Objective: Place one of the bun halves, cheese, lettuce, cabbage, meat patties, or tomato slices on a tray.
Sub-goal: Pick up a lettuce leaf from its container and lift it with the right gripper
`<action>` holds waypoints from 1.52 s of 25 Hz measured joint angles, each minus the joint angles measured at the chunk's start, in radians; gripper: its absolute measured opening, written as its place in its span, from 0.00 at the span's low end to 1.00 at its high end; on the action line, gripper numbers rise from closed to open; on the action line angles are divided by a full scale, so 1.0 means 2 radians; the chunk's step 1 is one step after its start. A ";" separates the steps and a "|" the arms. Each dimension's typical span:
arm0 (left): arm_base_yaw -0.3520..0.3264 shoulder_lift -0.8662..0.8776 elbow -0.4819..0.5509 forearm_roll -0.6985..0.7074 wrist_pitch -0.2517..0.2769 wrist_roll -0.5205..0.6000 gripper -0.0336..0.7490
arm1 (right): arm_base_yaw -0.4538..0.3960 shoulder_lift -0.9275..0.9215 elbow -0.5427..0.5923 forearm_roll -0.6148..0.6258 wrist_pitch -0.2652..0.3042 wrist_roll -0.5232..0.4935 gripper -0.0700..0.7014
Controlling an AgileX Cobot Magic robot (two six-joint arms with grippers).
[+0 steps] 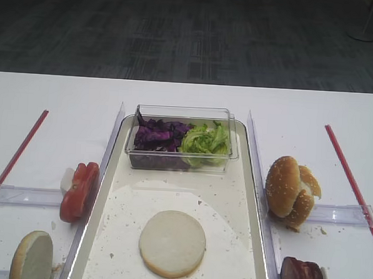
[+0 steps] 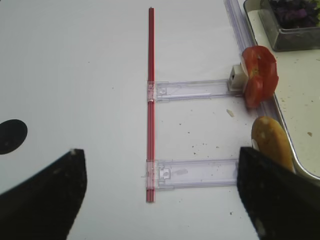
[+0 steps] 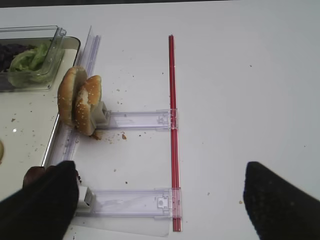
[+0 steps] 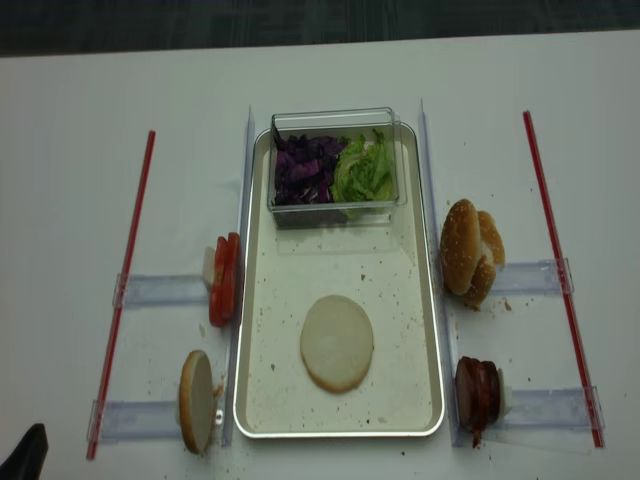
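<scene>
The cream tray (image 1: 233,198) holds one bun half (image 1: 172,243) lying cut face up. Two more bun halves (image 1: 290,192) stand on edge to its right, with the meat patties (image 1: 302,277) nearer the front. On the tray's left stand the tomato slices (image 1: 79,191) and another bun half (image 1: 32,256). Purple cabbage (image 1: 156,137) and lettuce (image 1: 204,144) share a tub. No cheese shows. My right gripper (image 3: 160,205) hovers open over the table right of the patties (image 3: 35,175). My left gripper (image 2: 160,195) hovers open left of the bun half (image 2: 272,142), holding nothing.
The clear tub (image 1: 181,114) sits at the tray's far end. Red rods (image 1: 17,155) (image 1: 350,179) and clear plastic rails (image 1: 27,195) (image 3: 140,120) lie on the white table on both sides. Crumbs speckle the tray. A black round mark (image 2: 11,136) lies on the table's left.
</scene>
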 joint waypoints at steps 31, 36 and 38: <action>0.000 0.000 0.000 0.000 0.000 0.000 0.76 | 0.000 0.506 -0.016 -0.008 -0.023 -0.001 0.97; 0.000 0.000 0.000 0.000 0.000 0.000 0.76 | 0.000 0.515 -0.018 -0.007 -0.031 -0.001 0.97; 0.000 0.000 0.000 0.000 0.000 0.000 0.76 | 0.000 0.530 -0.031 -0.007 -0.035 -0.001 0.97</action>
